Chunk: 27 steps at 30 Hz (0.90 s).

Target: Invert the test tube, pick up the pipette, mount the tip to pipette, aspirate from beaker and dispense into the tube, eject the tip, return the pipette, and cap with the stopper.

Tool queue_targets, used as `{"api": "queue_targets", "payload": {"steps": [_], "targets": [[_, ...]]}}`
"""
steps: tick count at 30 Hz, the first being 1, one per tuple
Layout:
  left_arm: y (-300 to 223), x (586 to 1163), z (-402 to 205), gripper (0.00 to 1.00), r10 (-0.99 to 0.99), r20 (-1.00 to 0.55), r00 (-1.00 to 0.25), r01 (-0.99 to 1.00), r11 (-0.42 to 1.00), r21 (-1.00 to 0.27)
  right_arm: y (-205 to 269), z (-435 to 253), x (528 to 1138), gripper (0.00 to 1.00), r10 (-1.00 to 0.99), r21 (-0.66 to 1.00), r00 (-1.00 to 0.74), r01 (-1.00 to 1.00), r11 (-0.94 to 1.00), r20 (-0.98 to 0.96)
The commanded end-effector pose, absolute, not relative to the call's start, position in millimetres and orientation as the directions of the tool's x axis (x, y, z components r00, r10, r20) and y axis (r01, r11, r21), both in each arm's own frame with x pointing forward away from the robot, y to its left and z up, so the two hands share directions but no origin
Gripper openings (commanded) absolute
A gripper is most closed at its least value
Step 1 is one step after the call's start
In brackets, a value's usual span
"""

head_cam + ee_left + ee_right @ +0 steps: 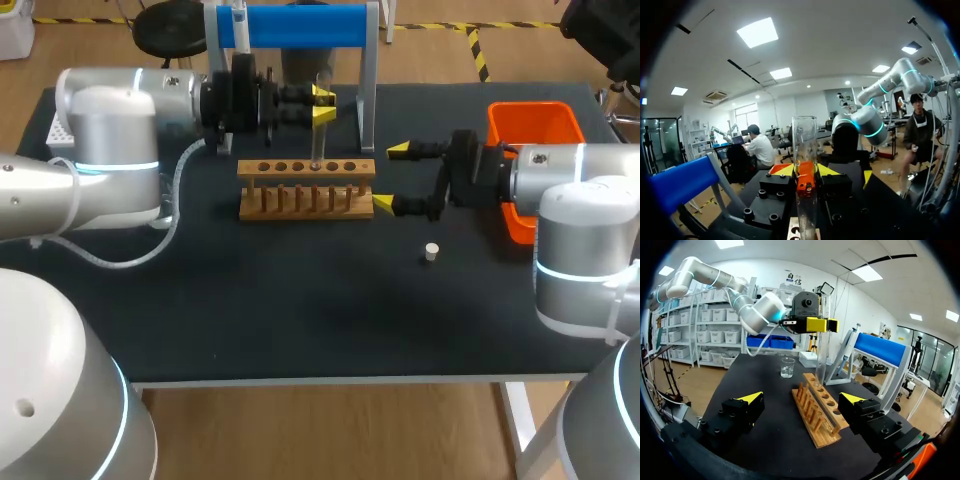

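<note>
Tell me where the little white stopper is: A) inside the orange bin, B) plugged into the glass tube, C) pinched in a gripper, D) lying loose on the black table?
D: the stopper lies alone on the table, near the open right gripper, which does not touch it.

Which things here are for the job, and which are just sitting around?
Job: test tube, in the left gripper; pipette; beaker; stopper; wooden rack.
Not named in the task: orange bin; blue stand, which holds the pipette.
</note>
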<state>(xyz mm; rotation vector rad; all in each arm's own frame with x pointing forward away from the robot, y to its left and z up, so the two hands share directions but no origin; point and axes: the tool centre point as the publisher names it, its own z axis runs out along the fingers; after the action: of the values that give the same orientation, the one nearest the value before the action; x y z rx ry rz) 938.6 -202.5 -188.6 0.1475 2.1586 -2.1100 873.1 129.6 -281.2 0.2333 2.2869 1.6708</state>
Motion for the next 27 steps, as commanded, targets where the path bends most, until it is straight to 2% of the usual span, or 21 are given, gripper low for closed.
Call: {"api": "queue_targets", "payload": {"steps": [1,8,27], "targets": [[-207.0,938.5,-181.4,0.0,-0.049,-0.133,-0.99,0.13,0.052,-0.99,130.6,-282.6,872.3,1.0,0.308,0.951,-0.94,-0.045,0.306,-0.143],[-212.0,943.0,-182.8,0.0,-0.136,-0.098,-0.986,0.094,0.037,-0.995,128.1,-282.7,872.8,1.0,0.309,0.954,-0.941,-0.041,0.297,-0.136],[-214.8,945.4,-181.7,0.0,-0.151,-0.088,-0.985,0.084,0.033,-0.996,129.5,-285.5,880.8,1.0,0.334,0.947,-0.931,-0.034,0.318,-0.145]]}}
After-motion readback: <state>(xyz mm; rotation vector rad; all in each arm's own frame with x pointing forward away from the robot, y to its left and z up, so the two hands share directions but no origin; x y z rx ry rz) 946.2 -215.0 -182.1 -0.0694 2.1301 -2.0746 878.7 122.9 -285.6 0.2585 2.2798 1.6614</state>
